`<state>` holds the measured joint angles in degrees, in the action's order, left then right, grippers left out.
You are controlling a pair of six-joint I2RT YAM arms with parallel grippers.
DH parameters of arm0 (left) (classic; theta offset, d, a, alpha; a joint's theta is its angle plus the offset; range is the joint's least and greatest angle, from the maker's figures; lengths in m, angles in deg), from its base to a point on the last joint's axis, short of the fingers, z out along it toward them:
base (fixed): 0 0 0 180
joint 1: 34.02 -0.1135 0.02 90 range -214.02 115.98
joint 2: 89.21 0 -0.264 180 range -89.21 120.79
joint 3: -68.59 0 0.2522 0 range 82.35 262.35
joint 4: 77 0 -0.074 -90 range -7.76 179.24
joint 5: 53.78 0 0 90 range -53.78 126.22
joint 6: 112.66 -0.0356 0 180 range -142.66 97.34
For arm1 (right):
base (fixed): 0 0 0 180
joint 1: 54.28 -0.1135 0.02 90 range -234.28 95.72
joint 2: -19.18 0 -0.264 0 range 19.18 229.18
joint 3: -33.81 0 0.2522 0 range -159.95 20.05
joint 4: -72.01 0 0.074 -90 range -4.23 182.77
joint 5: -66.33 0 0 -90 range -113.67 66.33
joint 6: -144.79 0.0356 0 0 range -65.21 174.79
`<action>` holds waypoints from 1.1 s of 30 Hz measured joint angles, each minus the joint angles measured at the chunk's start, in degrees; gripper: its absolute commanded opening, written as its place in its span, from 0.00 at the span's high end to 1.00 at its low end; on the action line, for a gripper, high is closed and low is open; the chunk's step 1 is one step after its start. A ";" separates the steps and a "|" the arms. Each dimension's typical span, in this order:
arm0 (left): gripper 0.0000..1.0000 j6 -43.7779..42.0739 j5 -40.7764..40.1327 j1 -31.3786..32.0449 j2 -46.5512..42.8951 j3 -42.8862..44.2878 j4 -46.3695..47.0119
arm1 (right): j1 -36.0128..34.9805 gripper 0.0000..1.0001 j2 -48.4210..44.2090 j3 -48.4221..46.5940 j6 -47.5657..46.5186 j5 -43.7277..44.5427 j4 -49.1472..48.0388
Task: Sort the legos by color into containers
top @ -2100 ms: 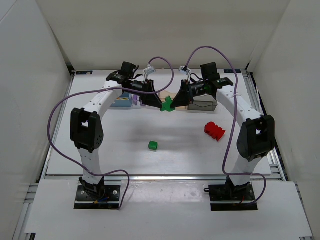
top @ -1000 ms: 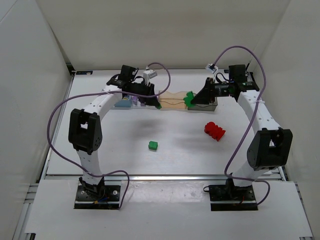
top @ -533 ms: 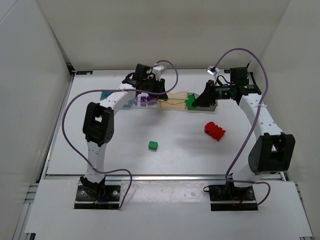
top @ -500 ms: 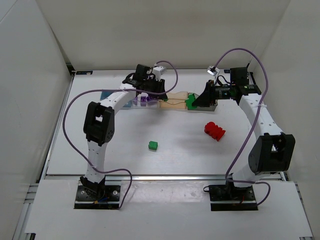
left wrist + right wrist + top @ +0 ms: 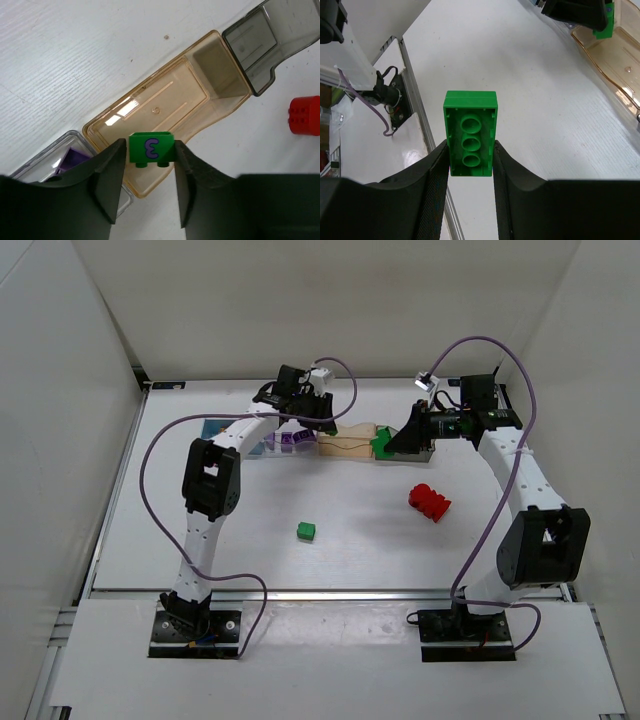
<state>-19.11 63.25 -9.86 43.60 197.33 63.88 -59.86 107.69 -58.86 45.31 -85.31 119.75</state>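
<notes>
top view: left gripper (image 5: 325, 428) and right gripper (image 5: 388, 443) are poised by the pale orange container (image 5: 350, 443). left wrist: a small green lego (image 5: 151, 147) is pinched above it; release seems called for next. right wrist: a long green lego (image 5: 470, 132) is clamped.

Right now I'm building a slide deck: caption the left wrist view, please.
Left gripper holds a green brick above the pale orange container.
</notes>
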 measured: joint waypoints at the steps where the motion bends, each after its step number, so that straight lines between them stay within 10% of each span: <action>1: 0.37 0.02 -0.04 0.00 0.24 0.26 0.00 | 0.00 1.00 0.04 0.00 0.00 0.00 0.00; 7: 0.19 0.33 2.38 -0.11 0.20 0.15 0.02 | 0.00 1.00 1.25 -0.04 0.00 -0.39 -0.31; 16: 0.31 5.84 21.05 -4.44 -7.19 -10.93 7.34 | 0.00 1.00 7.08 -2.29 2.67 -4.17 -3.34; 33: 0.24 26.34 52.85 -3.17 -22.34 -24.30 34.42 | -3.06 1.00 13.86 -6.69 19.15 -12.57 -17.46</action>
<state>7.23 116.10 -13.03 21.27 173.03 98.30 -62.92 121.55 -65.55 64.46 -97.88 102.28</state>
